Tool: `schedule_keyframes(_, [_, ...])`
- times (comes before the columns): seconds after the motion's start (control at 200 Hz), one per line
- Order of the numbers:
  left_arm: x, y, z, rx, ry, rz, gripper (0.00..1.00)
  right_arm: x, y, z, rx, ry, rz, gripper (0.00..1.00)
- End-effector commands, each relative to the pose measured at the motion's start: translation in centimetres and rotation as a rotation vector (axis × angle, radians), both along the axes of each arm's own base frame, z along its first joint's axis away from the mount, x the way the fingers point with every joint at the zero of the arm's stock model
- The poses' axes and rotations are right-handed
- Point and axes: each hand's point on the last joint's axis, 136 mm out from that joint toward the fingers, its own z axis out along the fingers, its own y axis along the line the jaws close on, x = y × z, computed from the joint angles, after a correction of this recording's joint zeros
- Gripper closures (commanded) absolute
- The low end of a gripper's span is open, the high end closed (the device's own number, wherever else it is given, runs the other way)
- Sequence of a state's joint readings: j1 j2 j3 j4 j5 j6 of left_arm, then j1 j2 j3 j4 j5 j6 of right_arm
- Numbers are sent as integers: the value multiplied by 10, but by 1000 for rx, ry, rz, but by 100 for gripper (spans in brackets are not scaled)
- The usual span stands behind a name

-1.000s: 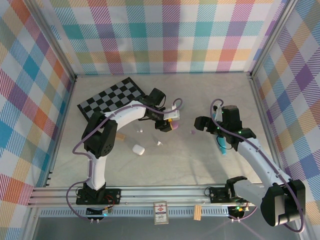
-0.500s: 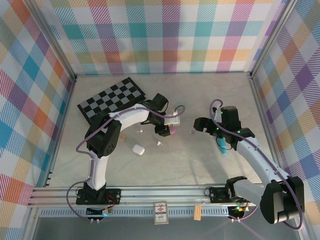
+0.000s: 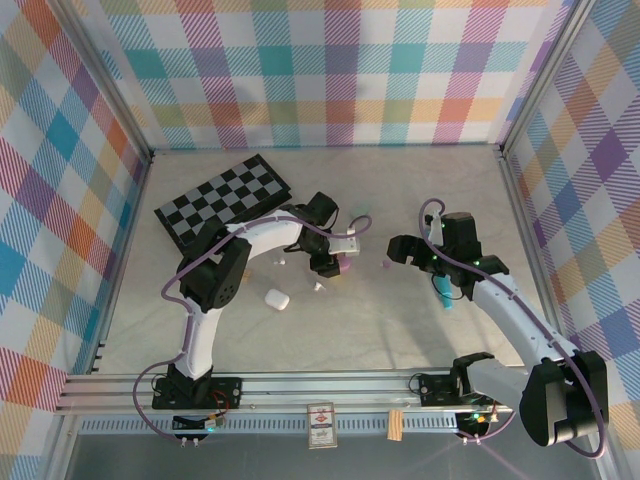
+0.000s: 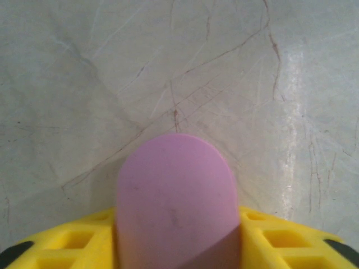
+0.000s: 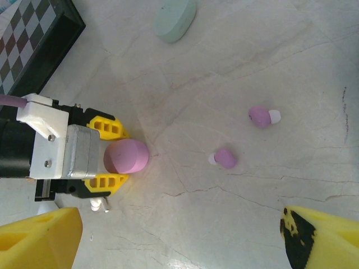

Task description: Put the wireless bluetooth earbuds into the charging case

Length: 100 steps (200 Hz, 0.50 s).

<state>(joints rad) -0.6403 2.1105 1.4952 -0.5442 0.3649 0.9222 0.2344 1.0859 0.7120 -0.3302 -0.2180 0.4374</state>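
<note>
Two purple earbuds lie on the table (image 5: 269, 50), well apart from every case. Each is a tiny rounded purple bud with a white tip. One purple earbud (image 5: 262, 116) lies with its long axis across the right wrist view, tip pointing right. The other purple earbud (image 5: 224, 158) lies just beside it, nearer the camera, tip pointing left, its axis slightly tilted.

The left gripper (image 5: 115, 157) has its jaws closed on the purple charging case (image 4: 175, 202), a smooth pebble whose rounded end sticks out past the yellow jaws towards the two buds. The right gripper (image 5: 182, 221) hangs above the purple pair with its jaws wide apart, holding nothing.

Two white earbuds (image 3: 283, 261) (image 3: 318, 287) lie by the left arm. There are three cases: the purple one, a mint case (image 5: 175, 19) and a white case (image 3: 277, 298).
</note>
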Motion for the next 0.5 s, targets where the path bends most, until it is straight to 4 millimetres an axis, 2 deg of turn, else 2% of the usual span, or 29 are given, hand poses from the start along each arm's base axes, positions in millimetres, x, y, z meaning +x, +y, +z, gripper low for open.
schedule_keyframes(0.0, [-11,-5,-2,-11,43,-17,57,0,-1,-2,7,-3,-2,9])
schedule_keyframes(0.215, [-15,-7,19,-78,7,-13,60,-4,4,5,67,2,-1,9])
schedule_keyframes(0.495, [-25,-12,72,-258,-78,12,60,-21,29,29,269,21,79,9])
